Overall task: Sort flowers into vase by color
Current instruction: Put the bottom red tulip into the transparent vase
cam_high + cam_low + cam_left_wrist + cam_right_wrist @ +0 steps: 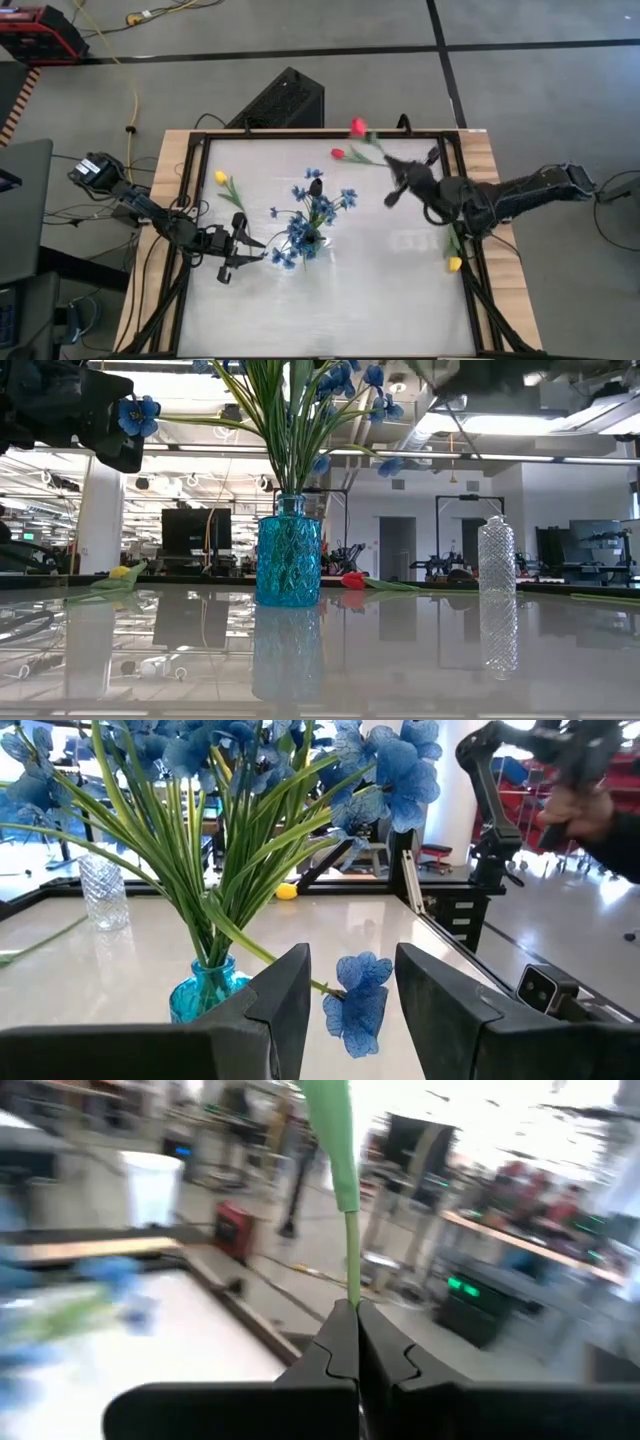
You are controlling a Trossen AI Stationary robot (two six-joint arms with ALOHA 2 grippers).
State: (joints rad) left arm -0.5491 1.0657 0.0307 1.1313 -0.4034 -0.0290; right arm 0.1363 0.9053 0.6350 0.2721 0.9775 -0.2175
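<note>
While shut, right pincer [356, 1342] clamps stem [350, 1240].

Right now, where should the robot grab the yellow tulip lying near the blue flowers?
Grip the yellow tulip with its thin green stem mid-stem, below the blossom, coming straight down from above. It lies flat on the glossy white table, so the fingers should straddle the stem crosswise; the soft head would crush.

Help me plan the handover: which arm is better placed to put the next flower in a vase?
Probably the right. Its gripper is shut on a green stem, and the high view shows a red flower beyond it. The left gripper is open, empty, beside the blue vase.
</note>
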